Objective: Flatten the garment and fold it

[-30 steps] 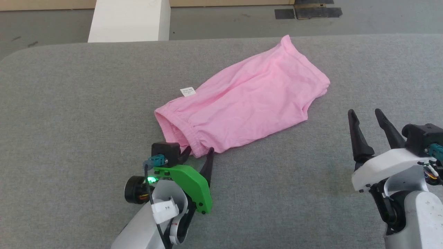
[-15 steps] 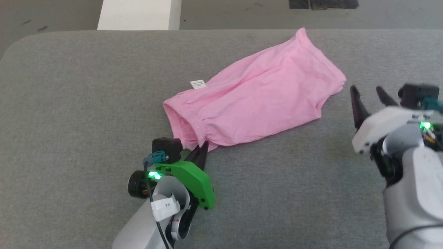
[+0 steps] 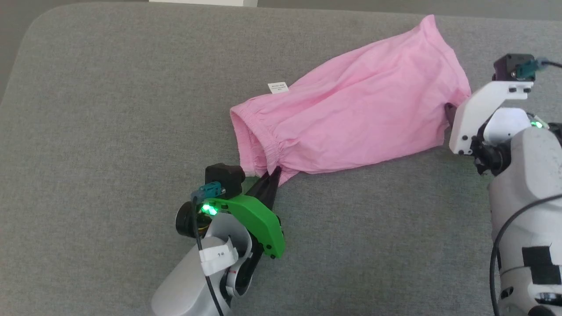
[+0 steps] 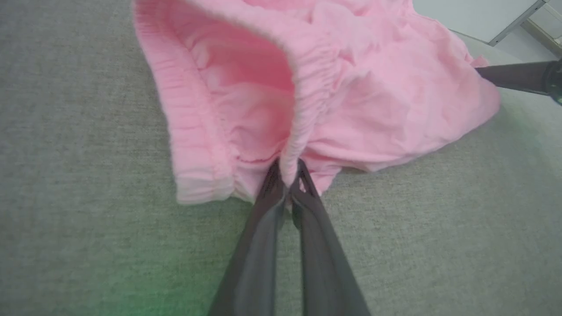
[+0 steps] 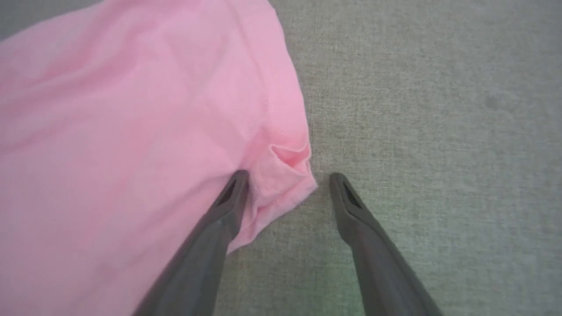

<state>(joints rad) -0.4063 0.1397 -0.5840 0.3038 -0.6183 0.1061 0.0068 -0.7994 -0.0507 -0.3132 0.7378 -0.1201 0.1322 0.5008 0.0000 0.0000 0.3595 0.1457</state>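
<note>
Pink garment (image 3: 351,123) lies rumpled on the grey padded table (image 3: 109,131), white label (image 3: 277,87) at its far edge. L gripper (image 4: 287,184) is clenched on the gathered waistband (image 4: 303,87), cloth pinched btw the fingers. R gripper (image 5: 287,180) is spread wide at the opposite hem corner: one finger on cloth, the other over bare table, grasping nothing. White block (image 3: 202,2) sits beyond the table.

Soft, matt pink cloth forms the shorts (image 3: 351,114), the waistband (image 4: 307,87) finely ribbed, on a tabletop (image 3: 109,131) of coarse grey woven fabric. Right pincer (image 5: 288,177) fingers (image 5: 206,237): dull dark plastic, smooth. Left pincer (image 3: 273,172) shell (image 3: 254,217): smooth green plastic.
</note>
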